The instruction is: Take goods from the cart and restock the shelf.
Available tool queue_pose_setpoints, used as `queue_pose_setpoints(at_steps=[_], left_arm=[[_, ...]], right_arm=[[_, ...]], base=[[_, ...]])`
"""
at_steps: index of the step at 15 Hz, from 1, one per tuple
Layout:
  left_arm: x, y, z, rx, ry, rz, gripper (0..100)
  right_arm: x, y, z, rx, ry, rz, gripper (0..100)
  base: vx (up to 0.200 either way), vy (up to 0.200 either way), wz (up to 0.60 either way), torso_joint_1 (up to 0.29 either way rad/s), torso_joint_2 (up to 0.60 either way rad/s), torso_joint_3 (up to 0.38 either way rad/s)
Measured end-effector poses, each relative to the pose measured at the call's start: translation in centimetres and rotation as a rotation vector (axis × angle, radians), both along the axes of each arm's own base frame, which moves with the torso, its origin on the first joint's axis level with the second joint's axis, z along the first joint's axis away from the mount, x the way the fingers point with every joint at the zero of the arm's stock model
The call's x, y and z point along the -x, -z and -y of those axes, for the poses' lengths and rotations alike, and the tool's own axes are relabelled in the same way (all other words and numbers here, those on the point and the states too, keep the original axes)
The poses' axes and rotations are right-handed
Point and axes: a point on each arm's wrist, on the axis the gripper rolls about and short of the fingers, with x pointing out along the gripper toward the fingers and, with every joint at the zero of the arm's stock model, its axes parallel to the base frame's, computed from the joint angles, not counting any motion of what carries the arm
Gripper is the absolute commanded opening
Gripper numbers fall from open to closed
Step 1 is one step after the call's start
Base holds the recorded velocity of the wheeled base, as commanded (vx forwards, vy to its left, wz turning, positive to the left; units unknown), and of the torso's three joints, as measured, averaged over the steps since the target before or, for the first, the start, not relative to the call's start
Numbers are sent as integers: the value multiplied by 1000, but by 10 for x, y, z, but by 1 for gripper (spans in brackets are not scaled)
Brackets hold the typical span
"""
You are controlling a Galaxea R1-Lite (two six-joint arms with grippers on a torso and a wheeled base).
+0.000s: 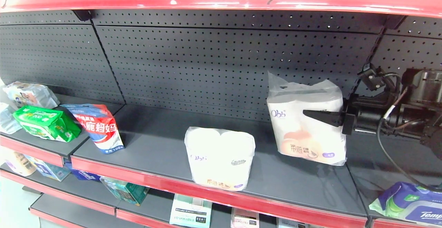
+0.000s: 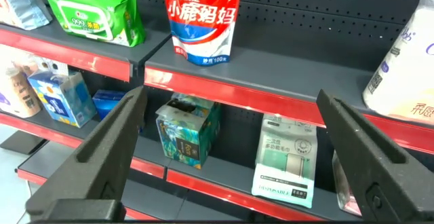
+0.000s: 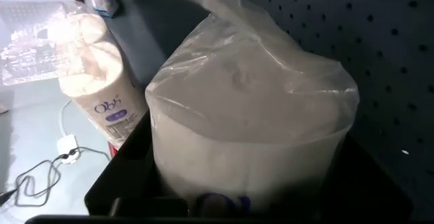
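Lying level over the shelf (image 1: 165, 141), the right end effector (image 1: 312, 112) grips the upright tissue pack (image 1: 304, 141)

Right arm (image 1: 411, 117): comes in from the robot's right with the forearm roughly level. A black joint housing (image 1: 428, 85) sits behind the black wrist. A black cable (image 1: 388, 152) hangs in a loose loop under the wrist.

Right gripper (image 1: 312, 113): points toward the robot's left, jaws clamped on a pack of paper rolls (image 1: 305, 135). The near finger (image 1: 323, 117) lies flat and level across the pack's front face; the far finger is hidden behind the pack. In the right wrist view the pack sits deep between the two dark right fingers (image 3: 125, 176).

Left gripper (image 2: 234, 153): jaws spread wide apart, and both left fingers (image 2: 102, 153) are straight.
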Motion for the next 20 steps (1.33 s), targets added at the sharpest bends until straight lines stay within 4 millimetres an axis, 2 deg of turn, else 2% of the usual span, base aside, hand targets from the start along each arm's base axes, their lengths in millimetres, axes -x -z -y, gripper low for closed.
queue_pose_setpoints(at_steps=[5,8,16,20], left_arm=[[0,0,0,0,0,0,100],[0,0,0,0,0,0,100],[0,0,0,0,0,0,100],[0,0,0,0,0,0,100]], right_arm=[[-33,16,-18,-14,-94,2,0],[-50,18,-33,-17,-129,47,0],[-76,35,-70,-19,-213,64,0],[-84,51,-84,-2,-249,61,0]], base=[[0,0,0,0,0,0],[0,0,0,0,0,0],[0,0,0,0,0,0],[0,0,0,0,0,0]])
